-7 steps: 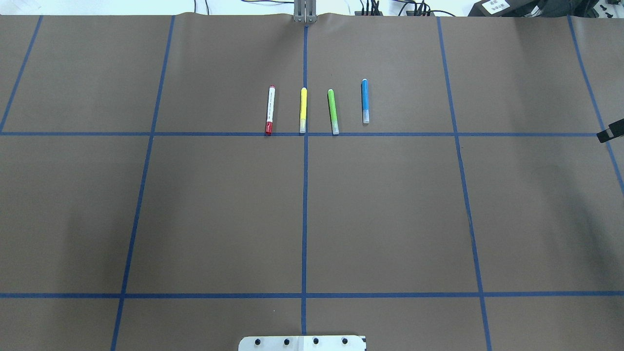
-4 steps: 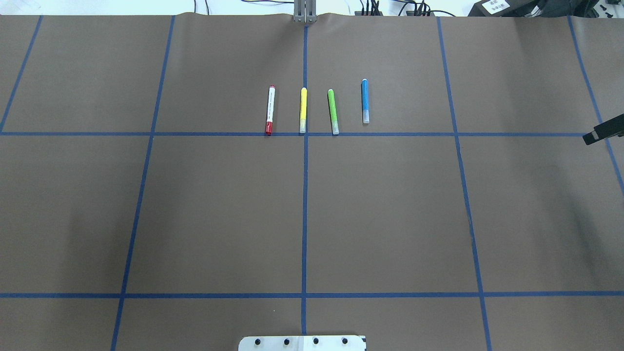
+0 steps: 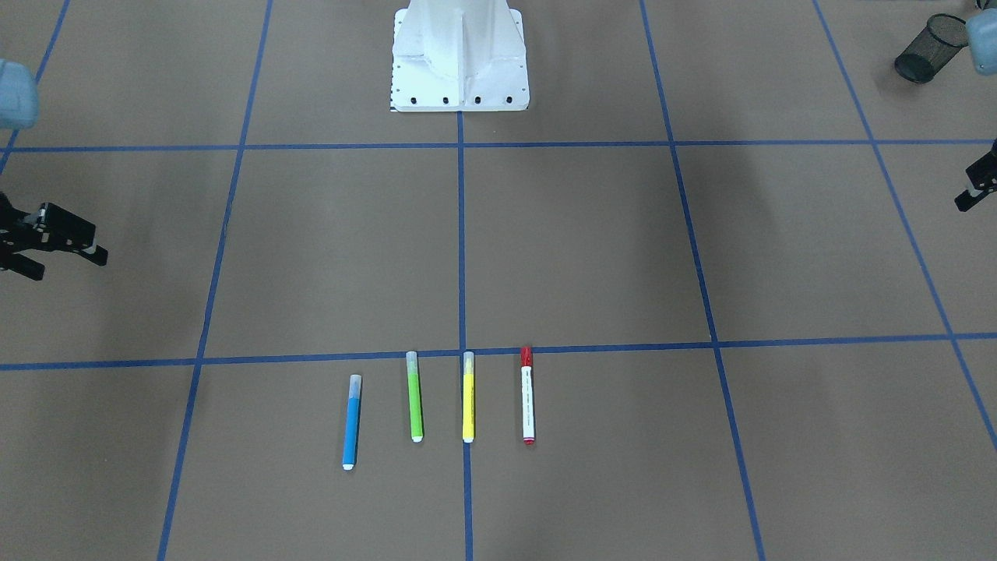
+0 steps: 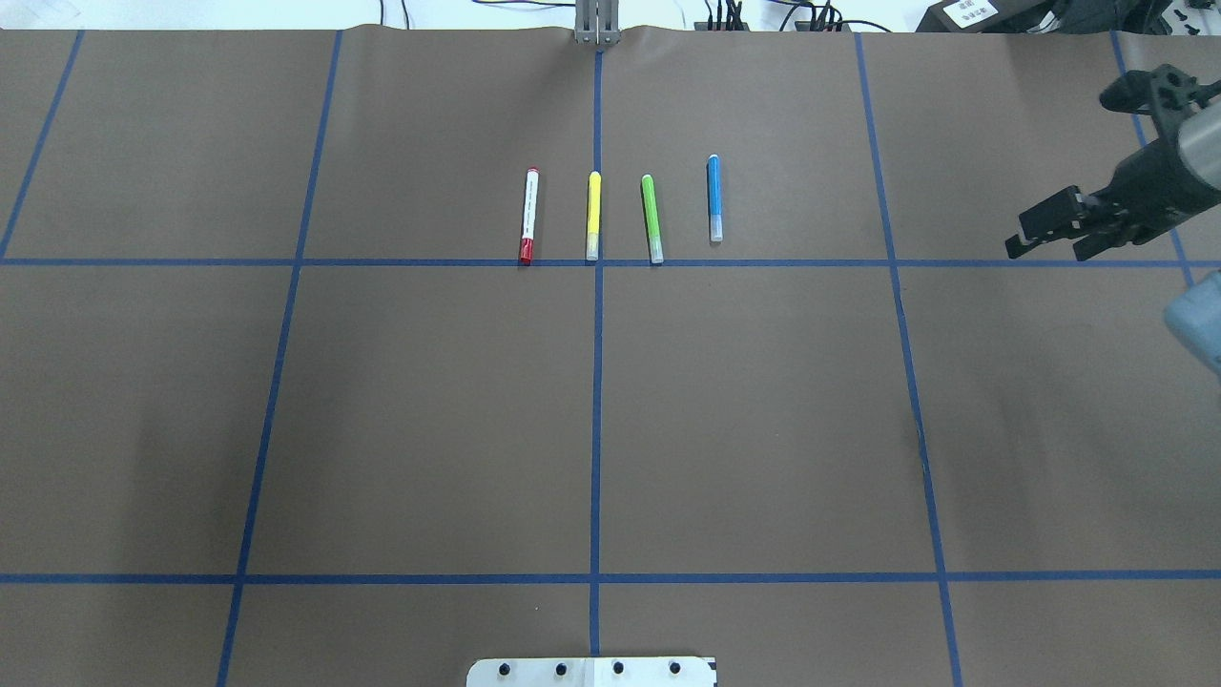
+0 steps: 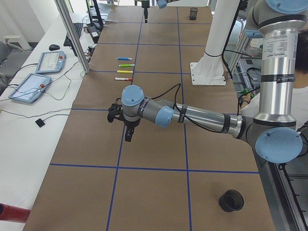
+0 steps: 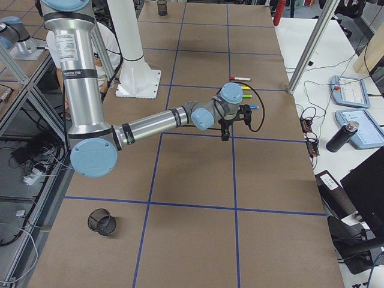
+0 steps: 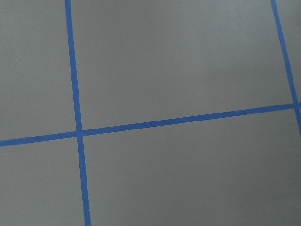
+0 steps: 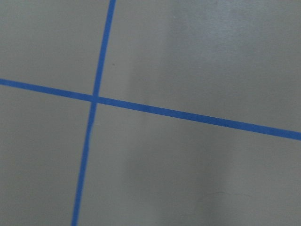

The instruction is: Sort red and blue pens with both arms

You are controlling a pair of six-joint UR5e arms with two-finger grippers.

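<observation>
Four pens lie side by side on the brown mat. The red pen (image 4: 528, 216) (image 3: 527, 396), white-barrelled with a red cap, lies at one end of the row. The blue pen (image 4: 713, 197) (image 3: 352, 421) lies at the other end. My right gripper (image 4: 1049, 250) (image 3: 66, 263) hovers open and empty, far to the side of the blue pen. Only a sliver of my left gripper (image 3: 970, 195) shows at the front view's edge, and I cannot tell its state. It also hangs over bare mat (image 5: 128, 132), well away from the red pen. Both wrist views show only mat and blue tape.
A yellow marker (image 4: 592, 216) and a green marker (image 4: 651, 218) lie between the two pens. A black mesh cup (image 3: 927, 48) stands near the left arm's end, another black cup (image 6: 101, 221) at the right arm's end. A white post stands midway along the table's edge.
My right gripper has come in from the overhead view's right edge toward the pens, and more of its arm now shows. The pens have not moved.
</observation>
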